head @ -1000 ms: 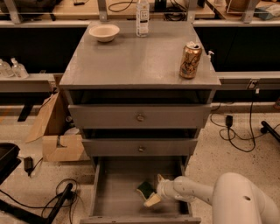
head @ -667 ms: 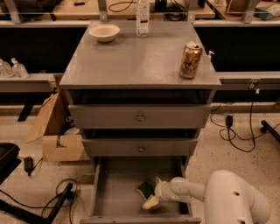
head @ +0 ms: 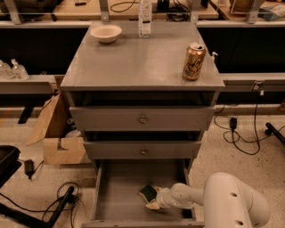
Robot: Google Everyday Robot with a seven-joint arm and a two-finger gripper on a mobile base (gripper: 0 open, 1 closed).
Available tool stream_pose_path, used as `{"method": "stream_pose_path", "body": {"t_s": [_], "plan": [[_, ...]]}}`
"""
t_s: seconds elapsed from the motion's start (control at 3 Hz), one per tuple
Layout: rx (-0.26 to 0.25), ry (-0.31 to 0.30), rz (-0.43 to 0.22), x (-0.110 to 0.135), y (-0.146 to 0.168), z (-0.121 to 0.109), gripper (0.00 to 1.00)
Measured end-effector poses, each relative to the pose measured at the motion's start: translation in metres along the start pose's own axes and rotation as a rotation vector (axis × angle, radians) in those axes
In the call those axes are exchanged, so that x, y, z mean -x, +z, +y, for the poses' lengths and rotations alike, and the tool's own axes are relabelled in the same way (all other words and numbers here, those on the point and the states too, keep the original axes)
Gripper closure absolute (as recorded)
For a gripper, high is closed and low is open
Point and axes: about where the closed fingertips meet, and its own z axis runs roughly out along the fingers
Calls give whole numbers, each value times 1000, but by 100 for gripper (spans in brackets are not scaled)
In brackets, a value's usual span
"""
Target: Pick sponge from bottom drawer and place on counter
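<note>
Counts first: one drink can (head: 194, 61), one bowl (head: 106, 33) and one clear bottle (head: 144, 12), all on the desk (head: 133, 62). The can is gold and brown with a printed pattern, and I can't read any lettering on it. The bottle has a pale label, text not legible. From the can, the bowl sits well to the left and further back, and the bottle is back-left of it, between bowl and can.

Straight below the can's level there are two closed drawer fronts, upper (head: 111, 119) and lower (head: 116, 150), with one round knob each. There is one open bottom drawer (head: 120, 191), pulled out, far below the can.

One sponge (head: 148, 193) is in that drawer, below and a bit left of the can. Its dark green face is up and a pale yellow edge shows, and it looks tilted. My end effector (head: 159, 200) is down inside the drawer, right against the sponge's right side, on the white arm (head: 191, 196). It is a little over half open and has been closing, but I cannot tell whether it has the sponge clamped.

Far left of the can there are two small clear bottles (head: 13, 69) on a side shelf, and one cardboard box (head: 58, 138) on the floor.
</note>
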Motion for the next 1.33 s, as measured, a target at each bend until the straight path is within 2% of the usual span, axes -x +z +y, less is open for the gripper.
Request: {"method": "stream_pose_path", "body": {"t_s": [0.33,0.67,1.0,1.33], "plan": [[-8,-16,-2,5,-5,3,65],[-38,-69,-42,32,-39,0,88],[-30,-140,-95,75,-105,11,100],[28,-211,-118,118,-181,30,100]]}}
